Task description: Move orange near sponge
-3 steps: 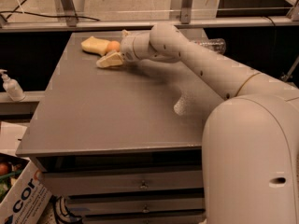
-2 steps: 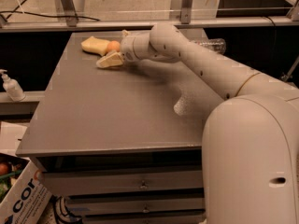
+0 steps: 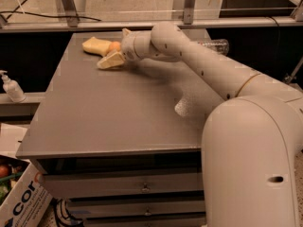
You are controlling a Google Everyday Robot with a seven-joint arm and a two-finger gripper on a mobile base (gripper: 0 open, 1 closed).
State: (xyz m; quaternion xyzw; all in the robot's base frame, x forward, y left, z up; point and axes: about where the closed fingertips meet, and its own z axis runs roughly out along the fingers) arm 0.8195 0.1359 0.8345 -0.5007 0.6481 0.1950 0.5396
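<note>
Orange (image 3: 114,46) fruit sits on the table (image 3: 109,112) between the spread jaws of the gripper (image 3: 114,49), whose pale pads stand either side of it without clearly pressing it. It touches or lies just beside the sponge (image 3: 93,45) at the far left corner. Behind the arm a clear plastic bottle (image 3: 214,46) lies near the far edge; a soap dispenser (image 3: 10,86) stands on a ledge to the left.

Only "cor" legible, in dark letters cut off at the edge, on the cardboard box (image 3: 21,200) at lower left. Gripper (image 3: 117,47) over the table's (image 3: 94,112) far left.
</note>
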